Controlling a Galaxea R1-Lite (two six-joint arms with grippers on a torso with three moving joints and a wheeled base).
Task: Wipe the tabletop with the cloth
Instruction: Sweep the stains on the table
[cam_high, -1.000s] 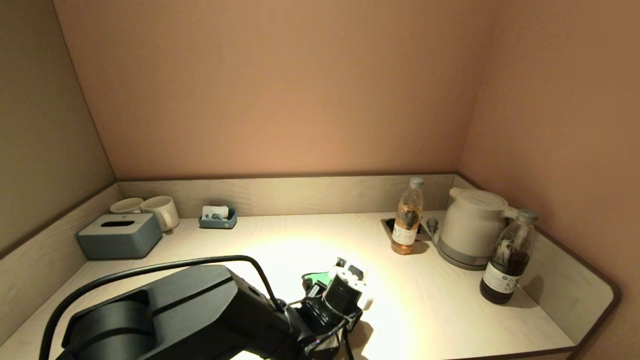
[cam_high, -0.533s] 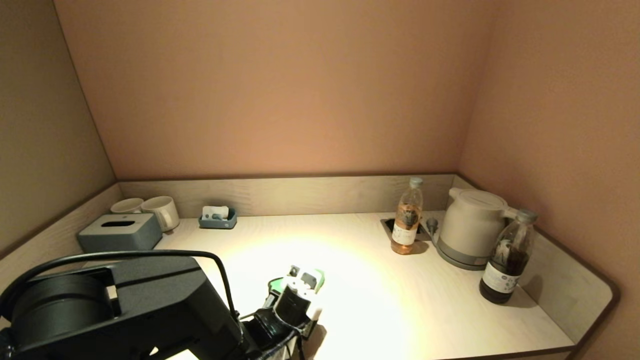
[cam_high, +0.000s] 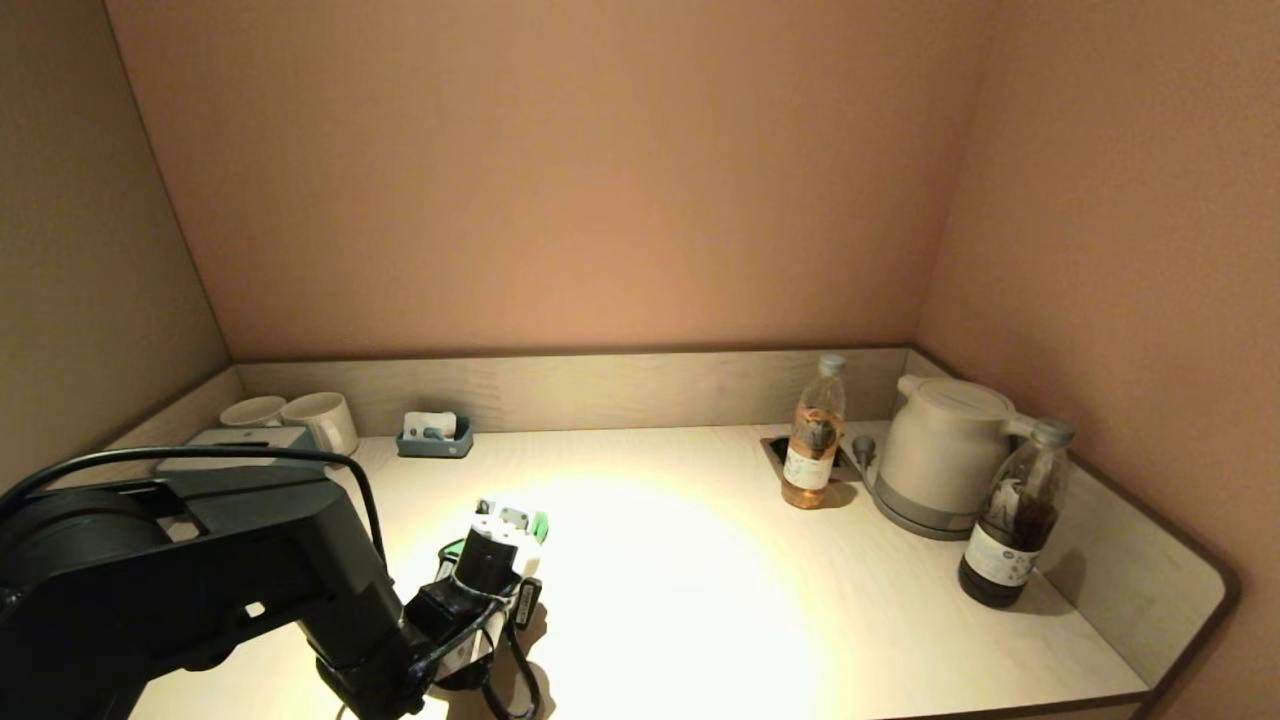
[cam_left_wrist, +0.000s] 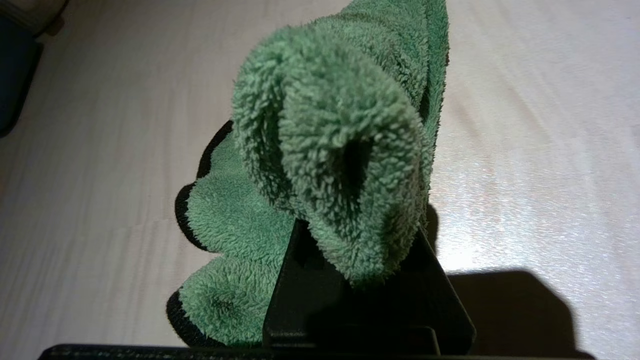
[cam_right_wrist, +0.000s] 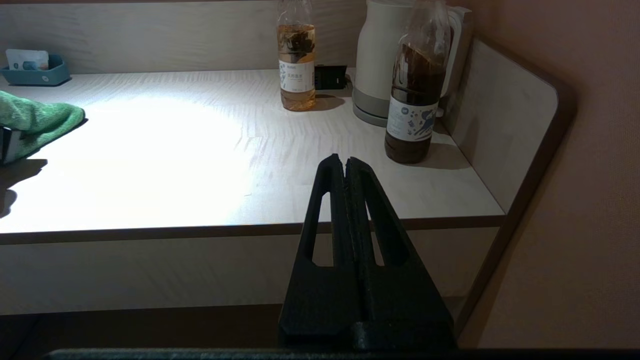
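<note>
tissue box (cam_high: 240, 437) mostly behind left arm (cam_high: 200, 570)

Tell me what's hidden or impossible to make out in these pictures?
- Left gripper fingertips: buried in the green cloth in the left wrist view.
- Tissue box: mostly behind the left arm in the head view.
- Small blue tray: contents too small to identify.
- Bottle label: print too small to read.
- Right gripper: outside the head view.

Two mugs (cam_high: 320, 420) stand on the tabletop (cam_high: 700, 560), along with two bottles (cam_high: 815, 432), one kettle (cam_high: 940, 455), one tissue box (cam_high: 245, 437), one small blue tray (cam_high: 435, 440) and one green cloth (cam_left_wrist: 325, 150). Two grippers show, one per wrist view.
</note>
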